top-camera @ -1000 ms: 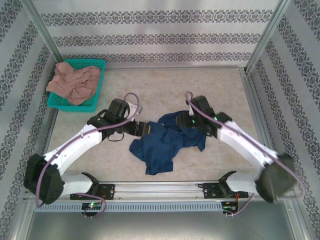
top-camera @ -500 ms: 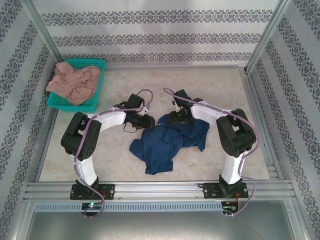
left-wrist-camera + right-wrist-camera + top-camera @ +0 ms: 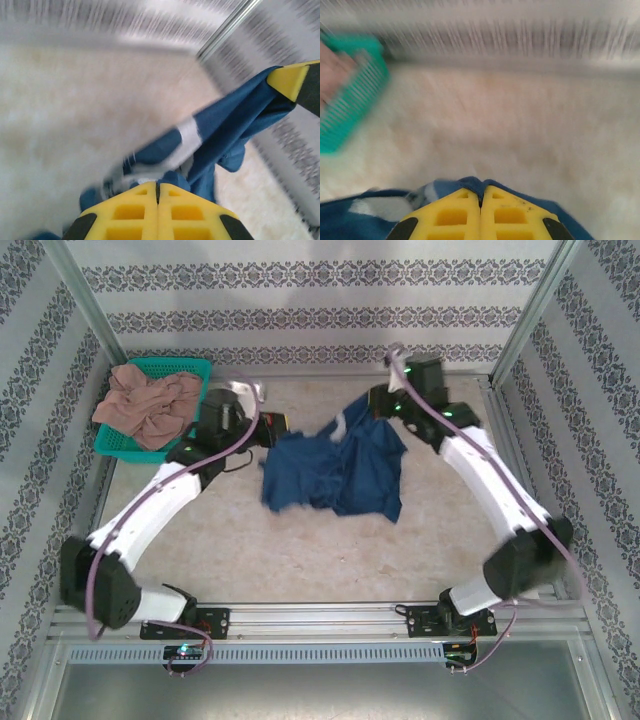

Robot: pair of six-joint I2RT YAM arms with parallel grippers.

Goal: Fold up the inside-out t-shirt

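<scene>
Shirt (image 3: 335,472) is held up, spread btwn both grippers over far half of table (image 3: 300,560), right of basket (image 3: 118,445). L gripper (image 3: 272,429) is clenched on shirt's top-left edge; R gripper (image 3: 378,406) is clenched on top-right edge, closer to back wall, so the top edge slants. Cloth drapes down from both grips w/ folds; lower edge is toward mid-table, can't tell if it touches the surface. A pale patch shows near the upper middle of the cloth. Both arms reach fwd, wrists near the far end. Basket sits at far-left corner w/ pink garment (image 3: 148,405) heaped in it, well apart from shirt. L wrist view, blurred: yellow pads pressed together, L gripper (image 3: 157,187) pinching blue cloth, which runs taut up-right to a yellow fingertip (image 3: 289,80) of R gripper; white patch (image 3: 190,134) is on the cloth in between. R wrist view, also blurred: R gripper (image 3: 481,190) pads shut flush on blue cloth, shirt (image 3: 337,222) trailing to the left, teal basket (image 3: 347,107) at left edge.
</scene>
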